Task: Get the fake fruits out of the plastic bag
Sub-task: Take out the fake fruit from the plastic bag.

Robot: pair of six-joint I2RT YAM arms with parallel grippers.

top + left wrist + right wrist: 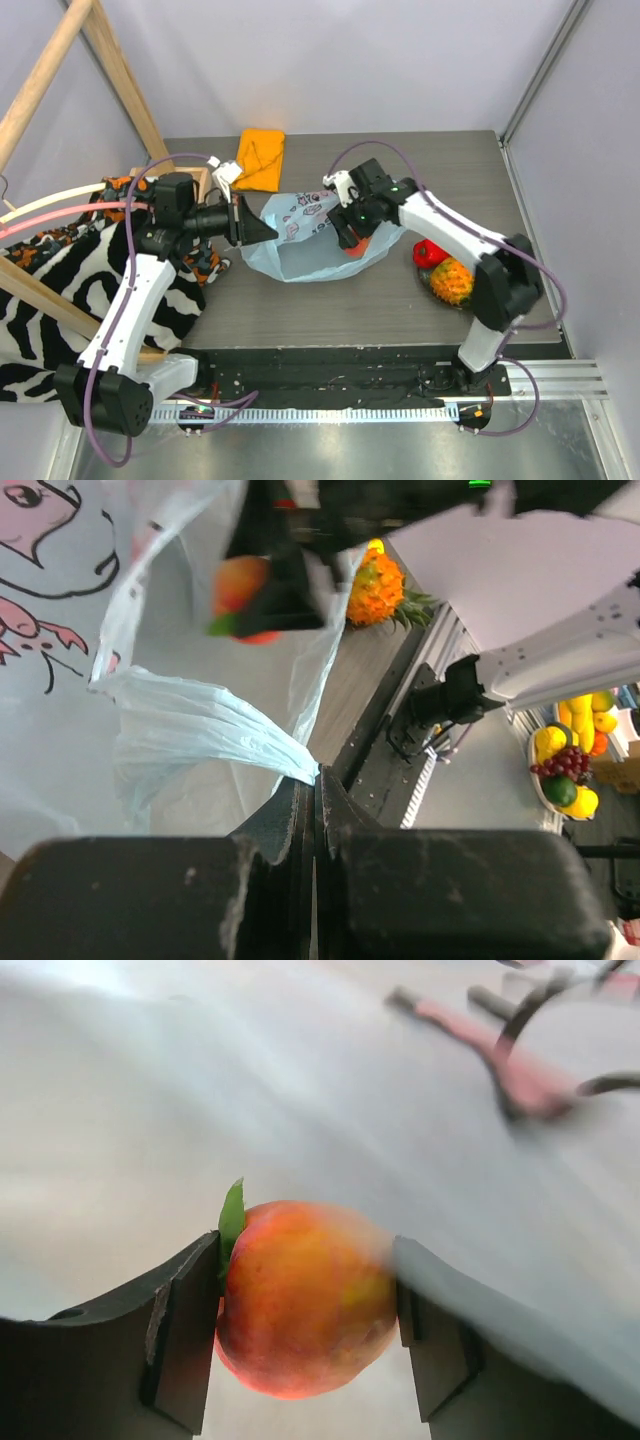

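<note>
The light-blue plastic bag [310,240] lies mid-table with its mouth open. My left gripper [262,232] is shut on the bag's left edge [200,725] and holds it up. My right gripper [352,238] reaches into the bag's right side and is shut on a peach-coloured round fruit [305,1295] with a green leaf; the same fruit shows in the left wrist view [240,585]. A thin fold of bag film drapes over the right finger [440,1350]. An orange-yellow pineapple [451,282] and a red round fruit [429,252] lie on the table right of the bag.
A folded orange cloth [261,158] lies at the back of the table. A zebra-striped cloth [60,290] hangs over a wooden frame [60,65] on the left. Grey walls close the back and right side.
</note>
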